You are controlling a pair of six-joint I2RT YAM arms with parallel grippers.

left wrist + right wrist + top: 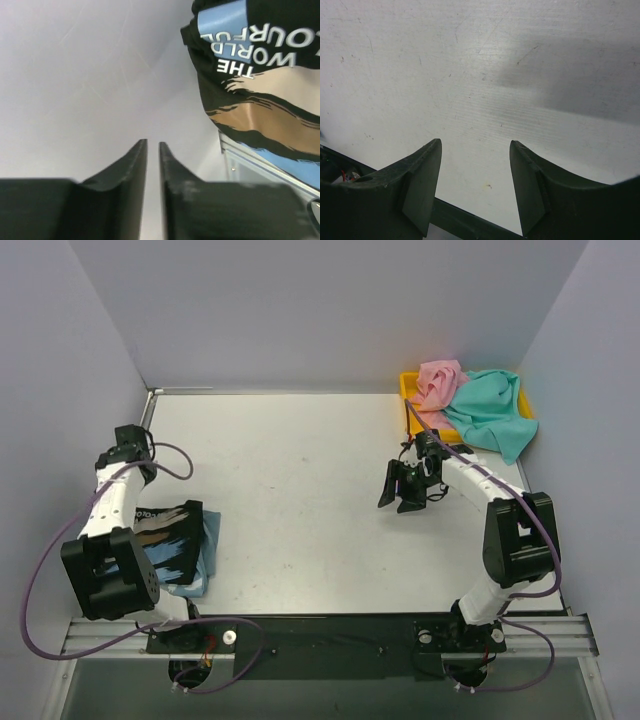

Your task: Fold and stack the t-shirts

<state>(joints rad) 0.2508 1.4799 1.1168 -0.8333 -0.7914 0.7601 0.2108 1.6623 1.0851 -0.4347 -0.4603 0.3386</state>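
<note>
A folded black t-shirt (172,538) with a printed front lies at the near left, on top of a light blue t-shirt (209,552). In the left wrist view the black t-shirt (260,100) fills the upper right. My left gripper (153,145) is shut and empty, high up by the left wall, at the edge of that pile. The pink t-shirt (438,382) and the teal t-shirt (490,412) lie crumpled on the yellow tray (408,386) at the far right. My right gripper (402,498) is open and empty over bare table (475,144), in front of the tray.
Grey walls close in the table at the left, back and right. The teal t-shirt hangs over the tray's near edge onto the table (300,490). A metal rail (330,635) with the arm bases runs along the near edge.
</note>
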